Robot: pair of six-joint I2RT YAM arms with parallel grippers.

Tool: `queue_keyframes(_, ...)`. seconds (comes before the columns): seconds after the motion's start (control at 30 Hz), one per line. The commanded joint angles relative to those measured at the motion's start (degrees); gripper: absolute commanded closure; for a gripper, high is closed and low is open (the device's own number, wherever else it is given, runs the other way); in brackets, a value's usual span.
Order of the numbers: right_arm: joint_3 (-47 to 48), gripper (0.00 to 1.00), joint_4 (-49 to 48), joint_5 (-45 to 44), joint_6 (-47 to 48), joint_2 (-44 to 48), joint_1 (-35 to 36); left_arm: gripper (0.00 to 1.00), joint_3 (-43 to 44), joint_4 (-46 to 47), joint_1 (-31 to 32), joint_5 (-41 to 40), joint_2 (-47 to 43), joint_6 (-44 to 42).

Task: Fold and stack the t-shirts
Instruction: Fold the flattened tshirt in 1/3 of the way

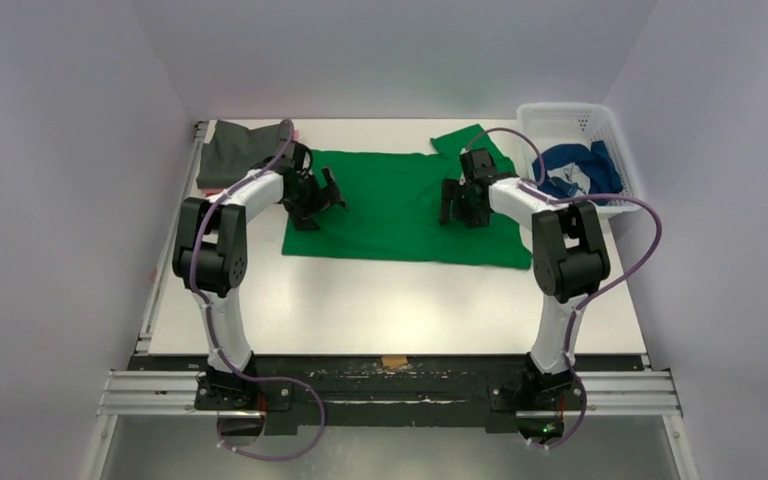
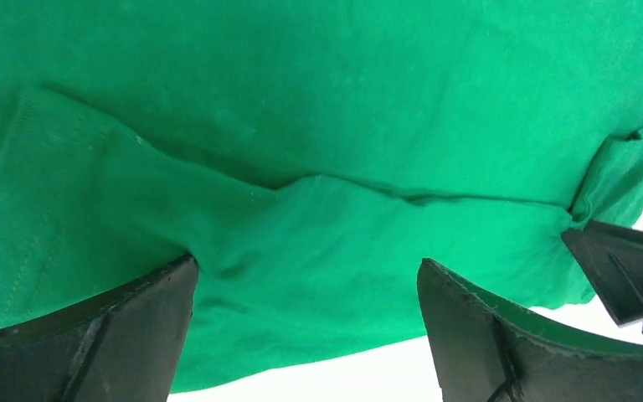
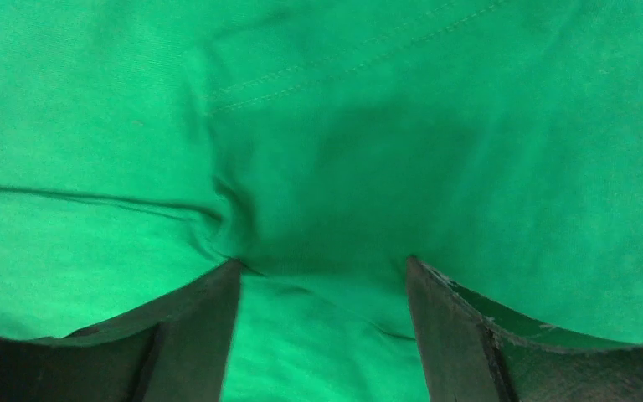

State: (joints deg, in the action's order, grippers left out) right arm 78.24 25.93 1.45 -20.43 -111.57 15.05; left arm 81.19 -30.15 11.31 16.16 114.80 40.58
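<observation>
A bright green t-shirt (image 1: 400, 205) lies spread flat at the back middle of the table. My left gripper (image 1: 318, 203) is open, its fingertips down on the shirt's left part, over a folded-in sleeve (image 2: 301, 243). My right gripper (image 1: 457, 208) is open, fingertips pressing into the shirt's right part (image 3: 326, 218). Neither gripper holds cloth. A dark grey t-shirt (image 1: 243, 152) lies folded at the back left. A blue t-shirt (image 1: 580, 170) lies bunched in the white basket.
The white lattice basket (image 1: 560, 118) stands at the back right corner. White walls close in the table on three sides. A small brown tag (image 1: 393, 362) lies at the front edge. Bare white table (image 1: 390, 310) spreads in front of the green shirt.
</observation>
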Motion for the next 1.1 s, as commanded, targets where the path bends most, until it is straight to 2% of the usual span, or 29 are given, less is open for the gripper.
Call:
queue_keyframes(0.0, -4.8, 0.3, -3.8, -0.82, -2.64, 0.51, 0.47, 0.0, -1.75, 0.59, 0.52, 1.46, -0.41, 1.52)
queue_keyframes(0.2, -18.96, 0.31, -7.31, -0.97, -6.6, 7.84, 0.47, 0.0, -10.96, -1.69, 5.22, -1.17, -4.97, 1.58)
queue_keyframes(0.43, -30.66, 0.31, -4.32, -4.19, -10.13, 18.56, 0.51, 0.0, -26.55, 0.21, 10.5, -4.9, -18.04, 4.34)
queue_keyframes(0.6, -34.45, 0.31, 1.04, -8.29, -11.37, 25.8, 0.51, 0.0, -37.74, 3.75, 14.27, -4.37, -26.2, 8.63)
queue_keyframes(0.87, -37.7, 0.3, 7.03, -14.22, -11.85, 31.27, 0.26, 0.0, -45.56, 6.19, 23.38, -4.32, -32.29, 16.28)
queue_keyframes(1.07, -38.91, 0.29, 7.81, -13.66, -12.13, 33.43, 0.24, 0.0, -49.83, 4.81, 28.28, -6.62, -37.04, 20.93)
